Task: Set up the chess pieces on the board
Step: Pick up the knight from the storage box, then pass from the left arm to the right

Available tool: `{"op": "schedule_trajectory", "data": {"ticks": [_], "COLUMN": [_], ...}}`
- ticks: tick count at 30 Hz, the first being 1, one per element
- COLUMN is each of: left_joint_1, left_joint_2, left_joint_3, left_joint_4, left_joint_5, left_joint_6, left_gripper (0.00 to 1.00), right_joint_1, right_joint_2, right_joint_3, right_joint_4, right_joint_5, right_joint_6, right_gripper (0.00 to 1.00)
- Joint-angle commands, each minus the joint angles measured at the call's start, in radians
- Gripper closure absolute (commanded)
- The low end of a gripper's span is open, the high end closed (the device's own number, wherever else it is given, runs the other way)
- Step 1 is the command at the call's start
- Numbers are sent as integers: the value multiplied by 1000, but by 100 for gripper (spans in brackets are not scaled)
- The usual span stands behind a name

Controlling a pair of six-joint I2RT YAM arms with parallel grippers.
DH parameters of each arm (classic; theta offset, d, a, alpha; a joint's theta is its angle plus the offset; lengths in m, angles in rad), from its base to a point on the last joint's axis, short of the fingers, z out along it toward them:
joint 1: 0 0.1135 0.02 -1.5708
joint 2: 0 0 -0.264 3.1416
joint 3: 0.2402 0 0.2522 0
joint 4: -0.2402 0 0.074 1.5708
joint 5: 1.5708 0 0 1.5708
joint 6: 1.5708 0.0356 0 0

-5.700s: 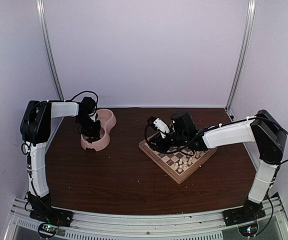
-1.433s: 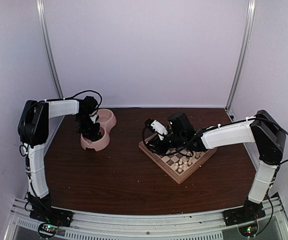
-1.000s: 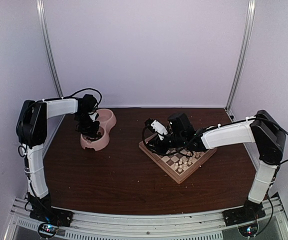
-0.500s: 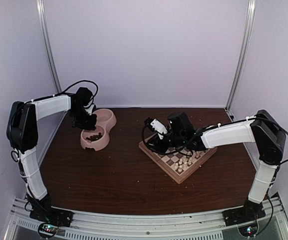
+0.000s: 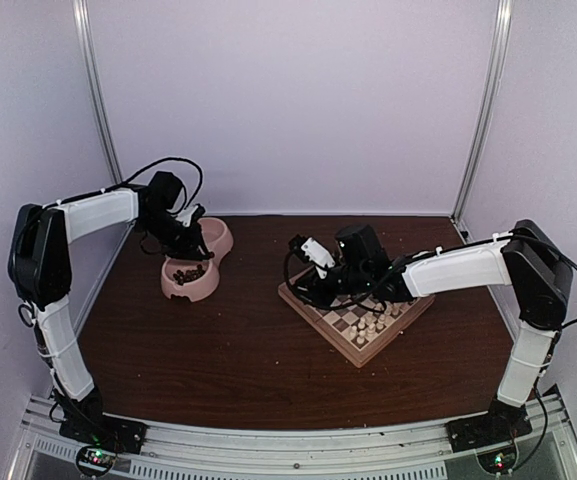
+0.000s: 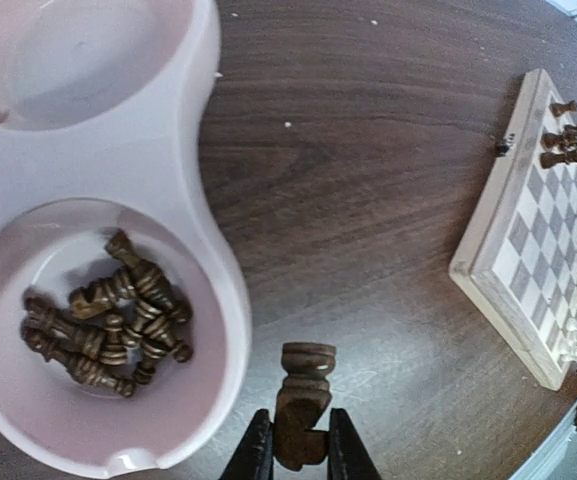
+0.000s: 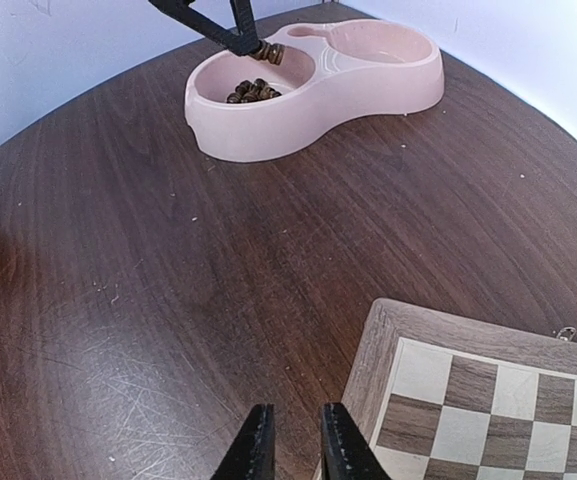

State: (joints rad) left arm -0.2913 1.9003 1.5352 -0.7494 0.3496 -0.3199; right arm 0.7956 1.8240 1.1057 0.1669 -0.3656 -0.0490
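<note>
Dark brown wooden table (image 5: 228, 360) carries everything. Square checkered wooden chessboard (image 5: 306, 306) lies right of centre, with pale chessmen (image 5: 373, 325) on near rows and placed dark chessmen (image 6: 560, 140) at far corner. Pink double bowl (image 6: 223, 250) at left holds loose dark chessmen (image 6: 108, 325). Left gripper (image 6: 293, 450) raised near bowl rim, clamped on one dark brown wooden piece (image 6: 303, 385). Right gripper (image 7: 288, 440) by board's edge, jaws nearly together, empty. Your step, likely: carry piece to board's dark side. Travel high, lower over square's centre, release once base sits flat. Mind right arm above board.

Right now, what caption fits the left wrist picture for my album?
Left pincer holds a dark chess piece beside the pink bowl of dark pieces.
</note>
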Motion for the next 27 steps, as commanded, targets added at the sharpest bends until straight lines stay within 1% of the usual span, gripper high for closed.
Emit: {"op": "schedule_trajectory", "data": {"ticks": [1,4,9,14,17,19,22,25,27], "left_joint_1": [-42,-100,-215,-305,-338,-356,-372,-377,-379], "left_joint_2": [-11,22,108,201,263,302,347,380,392], "left_joint_3": [13,61,176,274,344,392,447,476,485], "left_joint_4": [36,2,-64,-73,-93,-107,-109,-109,-108], "left_joint_5": [144,146,110,118,120,122,136,149,159], "left_joint_6": [-40,-44,-41,-62,-69,-70,-80,-88,-91], "left_gripper": [90,90,90,90,90,90,90,90,90], "right_joint_1": [7,7,6,5,5,5,5,5,4], "right_joint_2": [-50,-97,-141,-171,-197,-203,-181,-154,-151], "right_joint_3": [-49,-102,-159,-194,-227,-233,-199,-154,-154], "right_joint_4": [68,121,172,202,238,239,199,155,161], "right_joint_5": [59,141,280,358,414,431,408,408,409], "right_joint_6": [8,9,14,11,12,6,-11,-11,-28], "right_gripper": [82,82,84,84,83,81,77,74,71]}}
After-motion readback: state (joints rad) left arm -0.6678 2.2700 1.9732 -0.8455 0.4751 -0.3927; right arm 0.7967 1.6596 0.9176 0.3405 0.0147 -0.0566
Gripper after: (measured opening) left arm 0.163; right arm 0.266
